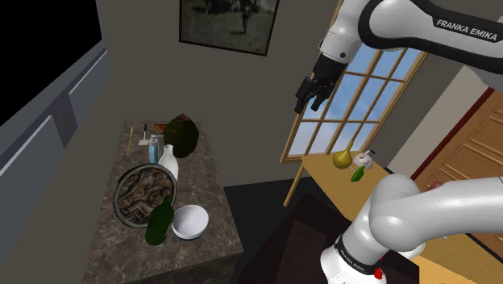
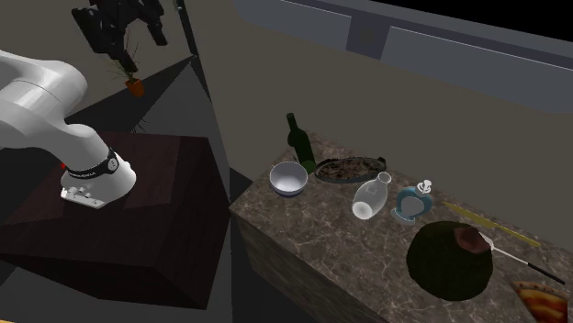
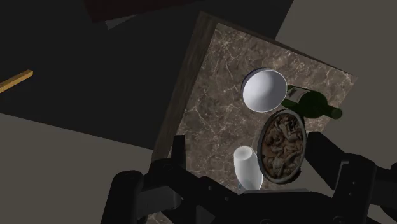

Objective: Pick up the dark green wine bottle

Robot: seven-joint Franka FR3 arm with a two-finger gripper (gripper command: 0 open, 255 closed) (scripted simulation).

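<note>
The dark green wine bottle (image 1: 160, 222) stands upright at the near end of the marble table (image 1: 211, 173), touching or almost touching a white bowl (image 1: 190, 222). From the second exterior view the bottle (image 2: 298, 142) is behind the bowl (image 2: 288, 179). My gripper (image 1: 310, 95) hangs high in the air, well off to the shoulder view's right of the table and far from the bottle. In the wrist view the bottle (image 3: 312, 103) appears far below, just right of the bowl (image 3: 263, 90). The black fingers (image 3: 178, 149) stand wide apart around the gripper (image 3: 248, 141), open and holding nothing.
Along the table sit an oval dish of brown pieces (image 1: 143, 195), a white vase (image 1: 168, 161), a small blue bottle (image 1: 153, 148) and a dark round lump (image 1: 183, 135). A pear (image 1: 343, 157) lies on a wooden surface near the window. The dark stand (image 2: 138, 202) is beside the table.
</note>
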